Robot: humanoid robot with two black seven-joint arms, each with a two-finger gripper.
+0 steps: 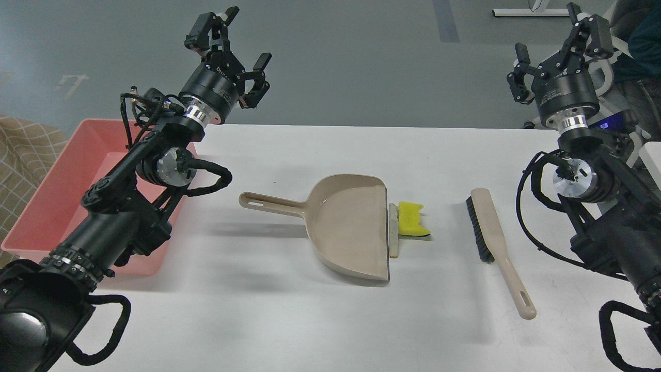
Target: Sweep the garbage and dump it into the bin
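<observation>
Grippers number two, both raised above the far edge of the table and both holding nothing. My left gripper [235,44] has its two fingers spread wide apart, high over the far left of the white table [289,310]. My right gripper [560,54] is likewise spread, up at the far right corner.

Below the left arm sits one bin [46,206], a salmon-pink tub at the table's left edge, partly hidden by that arm; what shows of its inside is bare.

At the table's middle lies one beige dustpan [346,227], handle pointing left toward the bin, open lip facing right. Two scraps of garbage lie at that lip: a thin beige-grey strip [394,232] right against the edge, running along it, and a bright yellow notched sponge piece [413,219] touching the strip's right side.

Farther right, apart from the scraps, lies one brush [498,248], black bristles on its left side at the far end, beige handle running toward me.
</observation>
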